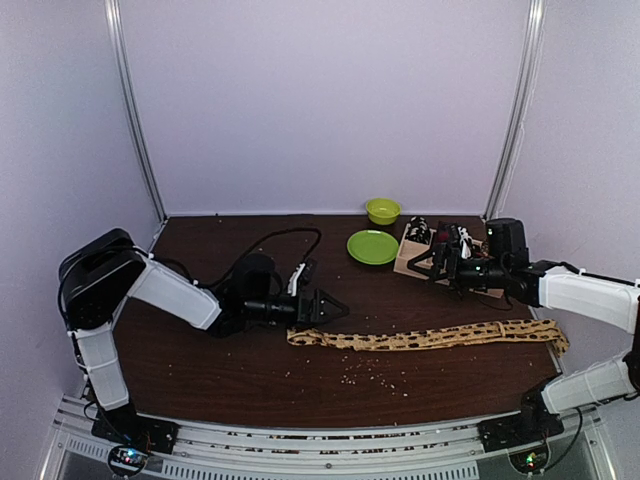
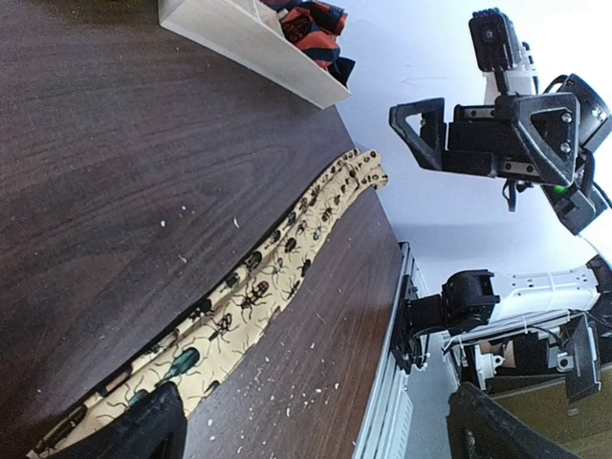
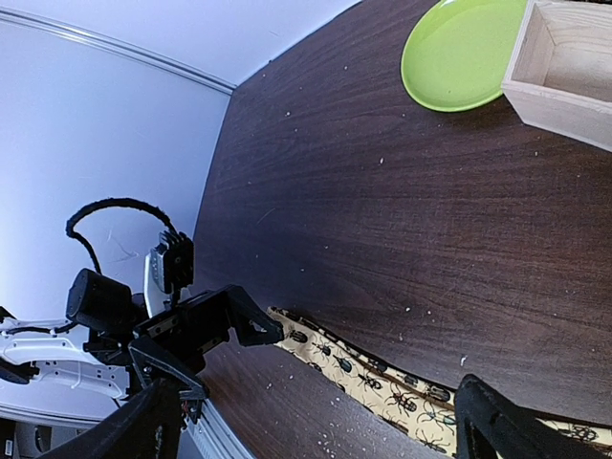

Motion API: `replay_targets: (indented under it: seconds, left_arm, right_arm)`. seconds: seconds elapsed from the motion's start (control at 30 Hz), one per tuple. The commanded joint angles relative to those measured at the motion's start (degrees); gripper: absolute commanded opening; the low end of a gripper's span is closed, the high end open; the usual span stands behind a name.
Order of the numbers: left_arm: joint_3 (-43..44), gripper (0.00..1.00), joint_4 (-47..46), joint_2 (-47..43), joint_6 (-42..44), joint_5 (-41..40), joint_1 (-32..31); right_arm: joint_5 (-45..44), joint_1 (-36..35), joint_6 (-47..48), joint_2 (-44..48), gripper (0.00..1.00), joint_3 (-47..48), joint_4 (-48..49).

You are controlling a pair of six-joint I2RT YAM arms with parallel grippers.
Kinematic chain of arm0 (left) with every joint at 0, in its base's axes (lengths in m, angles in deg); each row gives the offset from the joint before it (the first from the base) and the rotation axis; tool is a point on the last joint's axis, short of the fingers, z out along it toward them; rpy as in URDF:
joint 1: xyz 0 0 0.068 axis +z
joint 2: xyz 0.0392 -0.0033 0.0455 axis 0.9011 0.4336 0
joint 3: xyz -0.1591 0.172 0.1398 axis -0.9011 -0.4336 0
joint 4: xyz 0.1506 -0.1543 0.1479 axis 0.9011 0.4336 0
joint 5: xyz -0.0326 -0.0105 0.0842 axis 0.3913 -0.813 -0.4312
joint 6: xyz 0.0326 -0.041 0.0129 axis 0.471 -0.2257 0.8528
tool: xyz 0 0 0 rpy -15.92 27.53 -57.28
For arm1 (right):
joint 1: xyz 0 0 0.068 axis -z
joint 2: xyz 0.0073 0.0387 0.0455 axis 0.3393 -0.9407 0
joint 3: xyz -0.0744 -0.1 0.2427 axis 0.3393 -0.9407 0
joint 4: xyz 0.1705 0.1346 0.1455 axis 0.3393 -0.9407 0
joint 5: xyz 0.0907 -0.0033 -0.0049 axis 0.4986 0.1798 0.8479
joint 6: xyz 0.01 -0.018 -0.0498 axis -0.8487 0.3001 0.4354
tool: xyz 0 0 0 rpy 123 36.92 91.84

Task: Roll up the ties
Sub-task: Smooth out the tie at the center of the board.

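A long tan tie (image 1: 430, 339) printed with dark beetles lies flat across the table's front half, from the middle to the right edge. It also shows in the left wrist view as the tie (image 2: 258, 296) and in the right wrist view as the tie (image 3: 382, 382). My left gripper (image 1: 335, 306) hovers open just above and behind the tie's left end, holding nothing. Over the table beside the tray, my right gripper (image 1: 418, 266) stands open and empty, well above the tie. Small rolled ties (image 2: 311, 24) in red and dark patterns sit in the wooden tray (image 1: 404, 258).
A green plate (image 1: 372, 246) and a green bowl (image 1: 382, 210) sit at the back, left of the tray. Pale crumbs (image 1: 370, 375) are scattered on the dark wood in front of the tie. White walls close in the table.
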State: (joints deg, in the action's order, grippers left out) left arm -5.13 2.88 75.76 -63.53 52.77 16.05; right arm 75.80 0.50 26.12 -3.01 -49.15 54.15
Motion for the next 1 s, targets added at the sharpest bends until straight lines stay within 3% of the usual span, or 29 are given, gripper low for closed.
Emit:
replay_targets:
  seconds: [0.0, 0.27, 0.53, 0.77, 0.97]
  left_arm:
    - [-2.3, 0.98, -12.1, 3.7, -5.8, 3.3, 1.0]
    - [-8.4, 0.98, -29.3, 14.8, -13.5, 4.4, 4.6]
    - [-9.6, 0.98, -33.8, 17.1, -16.5, 3.9, 4.6]
    - [-7.7, 0.98, -19.8, 5.9, -8.9, 3.1, 4.5]
    - [-4.7, 0.98, 12.2, -11.6, 13.7, -5.0, 4.6]
  right_arm:
    - [-1.0, -0.4, -0.5, -0.5, 1.00, -0.6, 1.5]
    - [-0.9, -0.4, -0.3, -0.6, 1.00, -0.6, 1.0]
    - [-1.0, -0.5, 0.1, -0.6, 0.99, -0.6, 0.2]
    - [-0.9, -0.8, 0.8, 0.0, 1.00, -0.4, -0.6]
    - [-1.5, -2.3, 1.4, 0.7, 1.00, 0.0, -0.8]
